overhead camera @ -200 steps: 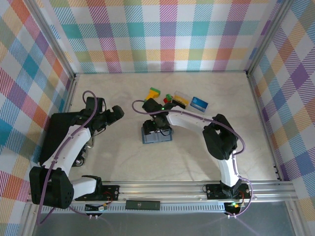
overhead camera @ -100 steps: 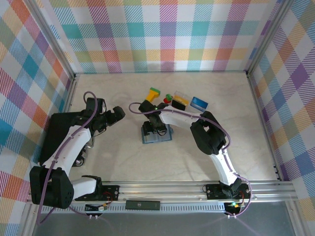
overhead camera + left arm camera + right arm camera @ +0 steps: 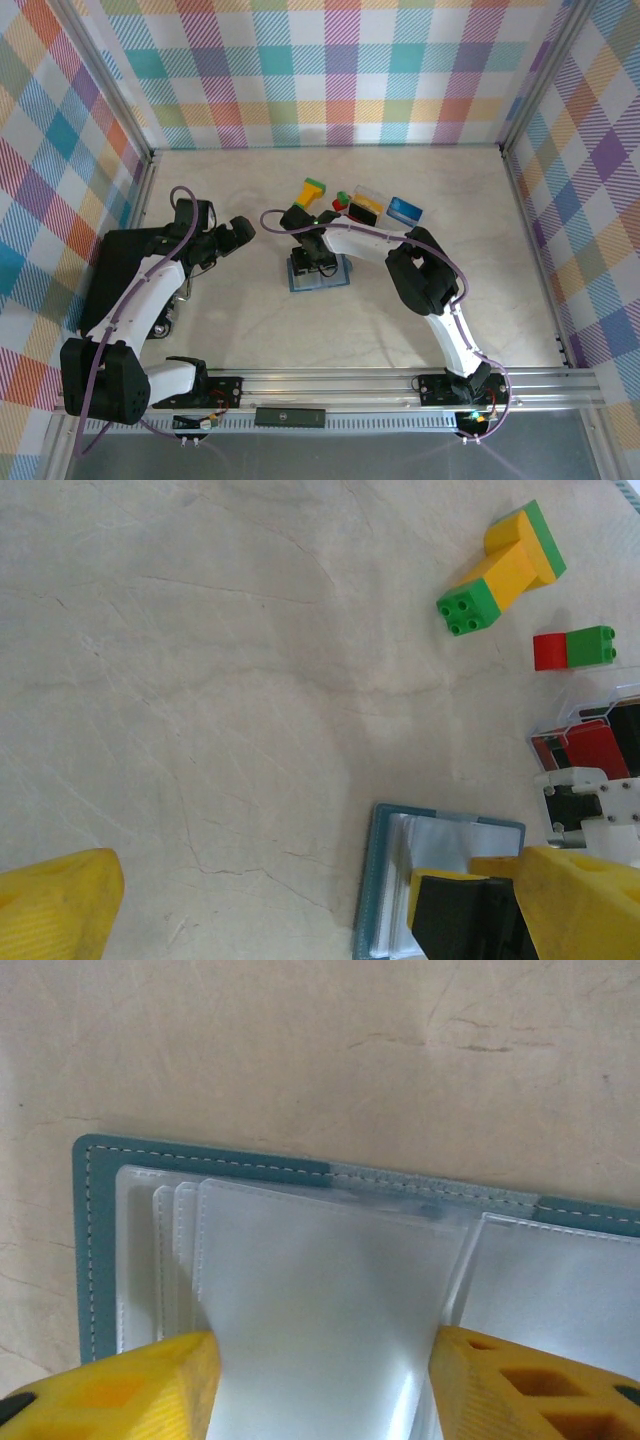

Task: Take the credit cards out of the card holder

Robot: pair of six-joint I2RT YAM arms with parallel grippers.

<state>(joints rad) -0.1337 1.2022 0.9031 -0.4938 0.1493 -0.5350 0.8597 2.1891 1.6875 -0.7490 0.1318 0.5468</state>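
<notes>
At centre, card holder lengthwise left-right.

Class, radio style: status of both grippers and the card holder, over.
Left gripper open, away left. Right gripper jaws apart, over a clear sleeve of the open card holder. Yellow-and-green block apart, beyond it.

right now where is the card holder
In the top view the card holder lies open mid-table, directly beneath the right end effector, nearer the arms than the yellow-and-green block.
</notes>
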